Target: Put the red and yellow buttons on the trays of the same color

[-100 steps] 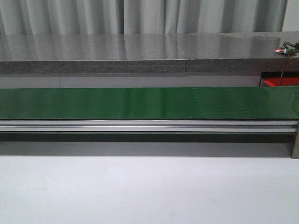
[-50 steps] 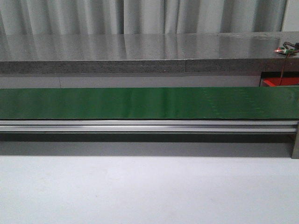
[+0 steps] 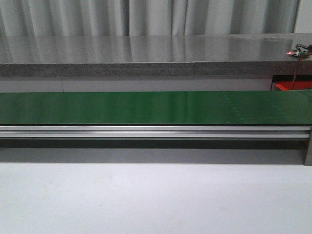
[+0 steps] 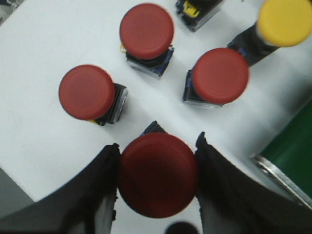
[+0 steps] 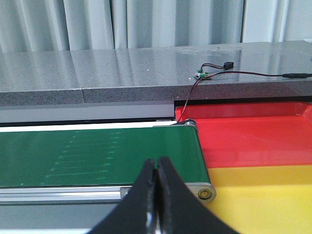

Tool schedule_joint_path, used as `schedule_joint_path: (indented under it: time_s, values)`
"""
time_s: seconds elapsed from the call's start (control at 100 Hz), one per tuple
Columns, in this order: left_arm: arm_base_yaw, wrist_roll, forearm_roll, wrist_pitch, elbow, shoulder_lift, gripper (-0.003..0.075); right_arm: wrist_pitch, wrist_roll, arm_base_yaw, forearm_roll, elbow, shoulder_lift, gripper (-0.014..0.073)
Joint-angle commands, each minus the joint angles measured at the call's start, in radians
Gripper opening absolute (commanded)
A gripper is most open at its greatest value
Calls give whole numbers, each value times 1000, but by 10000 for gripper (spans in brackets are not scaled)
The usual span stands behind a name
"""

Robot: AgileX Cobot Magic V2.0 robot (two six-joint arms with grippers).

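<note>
In the left wrist view my left gripper (image 4: 157, 176) is shut on a red button (image 4: 157, 168), its dark fingers pressed against both sides of the round cap. Beyond it three more red buttons (image 4: 87, 92) (image 4: 146, 31) (image 4: 220, 75) and one yellow button (image 4: 285, 21) stand on a white surface. In the right wrist view my right gripper (image 5: 157, 168) is shut with nothing in it, pointing level toward the green conveyor belt (image 5: 97, 156) from in front of its near edge. The red tray (image 5: 253, 131) and the yellow tray (image 5: 265, 200) lie beside the belt's end. Neither gripper shows in the front view.
The green belt (image 3: 156, 107) runs across the front view on an aluminium rail (image 3: 156, 131), with a grey stone counter (image 3: 146, 53) behind it. A small circuit board with wires (image 5: 202, 74) lies on that counter above the red tray. A belt corner (image 4: 292, 156) shows near the buttons.
</note>
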Motion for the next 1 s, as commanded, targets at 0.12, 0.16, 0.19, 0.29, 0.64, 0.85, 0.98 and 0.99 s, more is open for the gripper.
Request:
schedule_joint_path:
  time_s: [0.12,0.16,0.19,0.29,0.64,0.85,0.98,0.99]
  values:
    - [-48,89,-15,113,-163,-76,218,-75,-2,-8,-13,-18,-16,-72]
    - [-62,124,-37,140,-196,-76,218,-75,-2,-8,-13,-18,-16,-72]
    - [-71,145,-53,156,-215,-76,218,-75,-2,-8,-13,-18,-16,-72]
    - [-110,176,-96,166,-271,-74,218,-75,-2,-8,-13,-18,-16,-72]
    - [-267,192,-120,204,-356,15,218,-75,-2,-8,-13,-18,-16,-72]
    - [-323,192,-120,213,-392,111,218,-75,-2,-8,-13,-18,-16,-72]
    - [-335,192,-129,216,-398,151,218,-75,-2,-8,-13,-18,-16,-72]
    - [-335,192,-129,218,-398,153,218,-75,-2,-8,-13,-18,-16,-72]
